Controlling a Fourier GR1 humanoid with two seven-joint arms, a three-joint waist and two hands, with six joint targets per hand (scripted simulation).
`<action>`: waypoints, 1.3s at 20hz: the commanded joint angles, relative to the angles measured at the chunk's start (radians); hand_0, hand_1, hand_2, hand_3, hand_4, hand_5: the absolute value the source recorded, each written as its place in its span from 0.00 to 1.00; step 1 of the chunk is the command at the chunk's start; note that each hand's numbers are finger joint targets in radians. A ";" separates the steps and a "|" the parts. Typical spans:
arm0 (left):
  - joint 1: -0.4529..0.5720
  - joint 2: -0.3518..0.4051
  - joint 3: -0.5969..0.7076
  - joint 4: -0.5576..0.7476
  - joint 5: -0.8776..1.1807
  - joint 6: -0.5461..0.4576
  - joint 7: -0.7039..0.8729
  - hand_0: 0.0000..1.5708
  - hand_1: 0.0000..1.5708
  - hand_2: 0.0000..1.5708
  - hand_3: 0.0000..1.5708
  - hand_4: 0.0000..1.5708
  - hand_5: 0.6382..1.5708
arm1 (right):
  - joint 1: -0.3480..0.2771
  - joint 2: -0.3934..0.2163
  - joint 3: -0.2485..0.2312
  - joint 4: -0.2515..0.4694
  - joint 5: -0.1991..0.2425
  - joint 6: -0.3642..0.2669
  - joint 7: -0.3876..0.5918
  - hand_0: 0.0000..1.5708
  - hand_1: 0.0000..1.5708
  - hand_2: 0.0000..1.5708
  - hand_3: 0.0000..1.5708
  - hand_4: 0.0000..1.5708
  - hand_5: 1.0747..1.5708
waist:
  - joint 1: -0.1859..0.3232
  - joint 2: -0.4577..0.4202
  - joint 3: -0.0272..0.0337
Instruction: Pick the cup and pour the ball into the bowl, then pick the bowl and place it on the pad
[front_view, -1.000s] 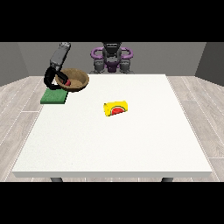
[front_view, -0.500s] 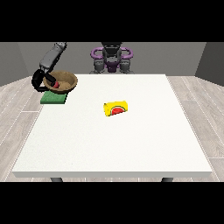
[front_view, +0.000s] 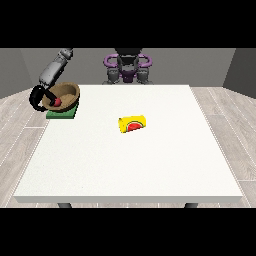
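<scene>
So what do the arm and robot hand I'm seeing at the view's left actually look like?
The arm is light grey, built of rounded, cylinder-like segments, and runs down from the view's top. It ends in a black robot hand with dark, curved fingers. No cables or markings are visible. The other arm does not show over the table.

You see a brown round wooden bowl (front_view: 64, 95) holding a small red ball (front_view: 57, 102), over a flat green square pad (front_view: 61, 113). A yellow cup with a red-and-green watermelon-like patch (front_view: 132, 123) lies on the large plain white table (front_view: 130, 160). The hand at the view's left (front_view: 38, 97) is black.
</scene>
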 joint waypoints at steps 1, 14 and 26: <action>-0.001 0.007 0.012 -0.048 0.028 0.015 0.025 0.00 0.00 0.00 0.00 0.00 0.96 | -0.032 -0.042 -0.024 0.086 -0.001 0.019 -0.056 1.00 1.00 1.00 0.20 0.82 0.97 | 0.010 0.025 -0.0001; 0.066 -0.041 -0.022 0.012 0.008 0.015 -0.004 0.00 0.00 0.00 0.00 0.00 0.96 | -0.079 -0.046 0.063 0.069 0.064 0.026 0.048 1.00 1.00 1.00 0.82 0.78 1.00 | 0.001 -0.096 -0.0019; 0.078 0.024 0.028 -0.027 0.047 0.010 0.005 0.00 0.00 0.00 0.00 0.00 0.94 | -0.059 -0.123 -0.087 0.213 -0.037 -0.026 0.032 0.98 0.98 0.97 0.81 0.00 0.99 | -0.009 -0.030 -0.0002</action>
